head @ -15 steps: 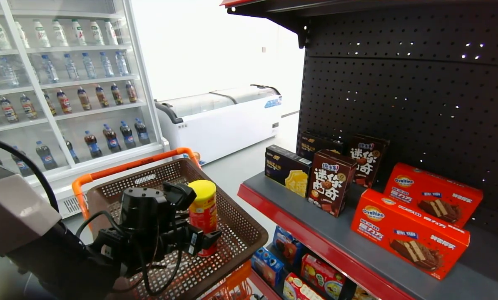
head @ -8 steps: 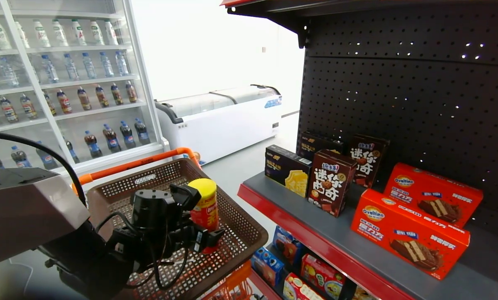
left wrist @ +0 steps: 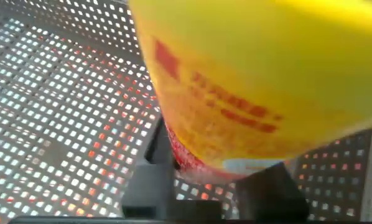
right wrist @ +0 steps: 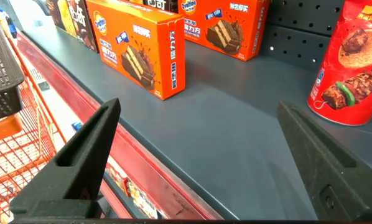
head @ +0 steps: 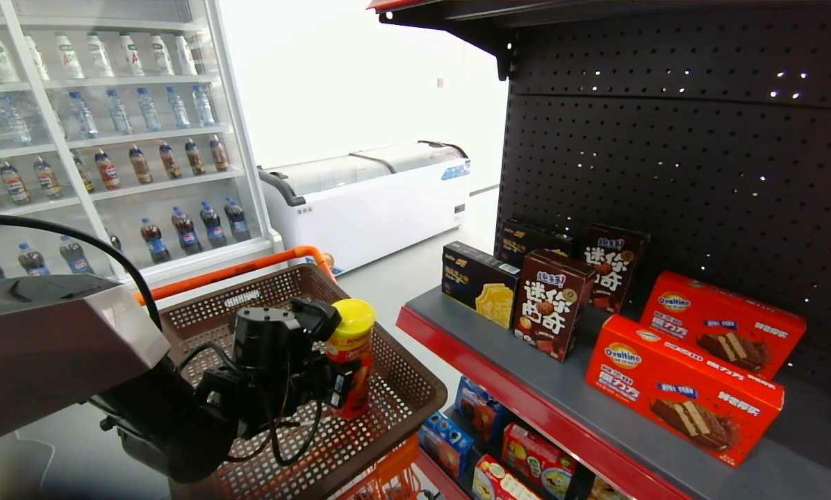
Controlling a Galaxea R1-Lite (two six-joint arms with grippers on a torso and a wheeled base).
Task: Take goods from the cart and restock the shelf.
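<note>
A red canister with a yellow lid (head: 351,355) is inside the brown cart basket (head: 415,382), leaning slightly, with my left gripper (head: 338,371) shut on its side. In the left wrist view the canister (left wrist: 236,93) looms close, and my left gripper (left wrist: 208,186) clamps its red body over the mesh floor. My right gripper (right wrist: 201,155) hangs open over the grey shelf board (right wrist: 236,143), with nothing between its fingers. Another red canister (right wrist: 354,62) stands on that board beside it.
The grey shelf (head: 471,326) with its red front edge carries dark boxes (head: 551,302) and orange boxes (head: 686,389). Orange boxes (right wrist: 139,50) stand near my right gripper. More packs (head: 485,444) fill the shelf below. A drinks fridge (head: 103,153) and a chest freezer (head: 374,201) stand behind the cart.
My left arm has shifted right toward the shelf with the canister in its grip. The canister now leans a little and sits further right in the basket.
</note>
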